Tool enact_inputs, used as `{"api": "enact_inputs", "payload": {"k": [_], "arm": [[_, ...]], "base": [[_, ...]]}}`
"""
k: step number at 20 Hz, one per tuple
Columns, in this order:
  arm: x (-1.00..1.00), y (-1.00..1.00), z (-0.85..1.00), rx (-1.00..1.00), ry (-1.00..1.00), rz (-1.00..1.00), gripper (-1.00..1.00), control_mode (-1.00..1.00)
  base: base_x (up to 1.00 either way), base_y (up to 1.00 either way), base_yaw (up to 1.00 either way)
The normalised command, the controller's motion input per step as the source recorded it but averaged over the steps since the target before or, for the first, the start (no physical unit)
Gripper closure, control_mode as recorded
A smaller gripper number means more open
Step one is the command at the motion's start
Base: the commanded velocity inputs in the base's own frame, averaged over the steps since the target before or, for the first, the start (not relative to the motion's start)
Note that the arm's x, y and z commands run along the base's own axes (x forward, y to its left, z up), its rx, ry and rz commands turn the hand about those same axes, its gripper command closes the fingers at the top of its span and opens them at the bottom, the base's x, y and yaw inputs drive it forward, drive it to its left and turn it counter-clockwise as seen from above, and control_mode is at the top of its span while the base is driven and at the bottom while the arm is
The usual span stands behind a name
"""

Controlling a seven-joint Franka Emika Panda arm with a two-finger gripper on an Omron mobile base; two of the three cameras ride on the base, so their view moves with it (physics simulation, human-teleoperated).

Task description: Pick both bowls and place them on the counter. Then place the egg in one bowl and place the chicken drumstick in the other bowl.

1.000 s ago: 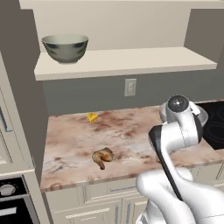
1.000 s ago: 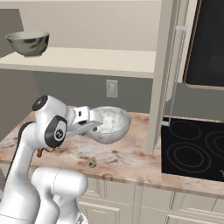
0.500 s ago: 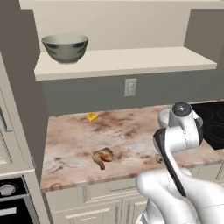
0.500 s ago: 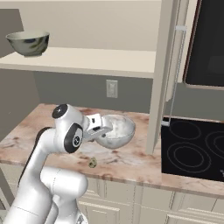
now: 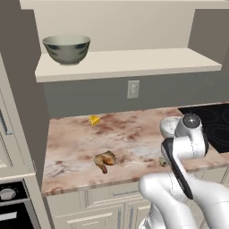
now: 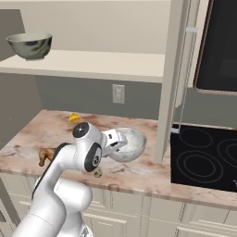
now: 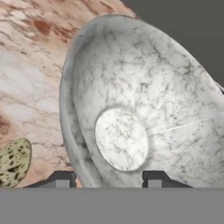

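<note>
Marbled cream surface (image 5: 76, 147) with reddish veins runs under a pale shelf (image 5: 129, 65); black cooktop (image 6: 203, 157) sits at its right end. White arm reaches over the right part of the surface, its pincer (image 7: 108, 183) clamped on the near rim of the white grey-speckled bowl (image 6: 129, 143), one fingertip (image 7: 61, 181) outside the wall and the other inside. That bowl is just beside the cooktop edge, low over the surface; whether it touches the stone, cannot tell. In the hand view its inside faces the camera, flat round bottom showing. Dark grey-green bowl (image 5: 67, 48) with cream inside stands upright on the shelf, left end. Chicken drumstick (image 5: 105, 160) lies on the surface toward the front, well apart from the white bowl. Yellow cheese wedge (image 5: 94, 120) lies near the back wall. Speckled olive egg (image 7: 14, 162) lies on the surface just beside the white bowl, near the front edge.
</note>
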Motion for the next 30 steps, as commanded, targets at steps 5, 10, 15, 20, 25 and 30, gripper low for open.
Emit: {"api": "enact_inputs", "payload": {"k": [5,10,15,20,25,30], "arm": [[0.14,-0.14,-0.38,0.00,0.04,0.08,1.00,-1.00],[0.02,0.00,-0.34,0.00,0.11,0.02,1.00,-1.00],[0.09,0.00,-0.43,0.00,0.10,0.02,1.00,-1.00],[0.07,0.00,-0.47,0.00,0.08,0.02,1.00,-1.00],[0.00,0.00,-0.35,0.00,0.03,0.02,-1.00,-1.00],[-0.02,0.12,0.02,0.00,0.00,-0.01,-1.00,-1.00]], "base": [[0.00,0.00,0.00],[0.00,0.00,0.00],[0.00,0.00,0.00],[0.00,0.00,0.00],[0.00,0.00,0.00],[0.00,0.00,0.00]]}}
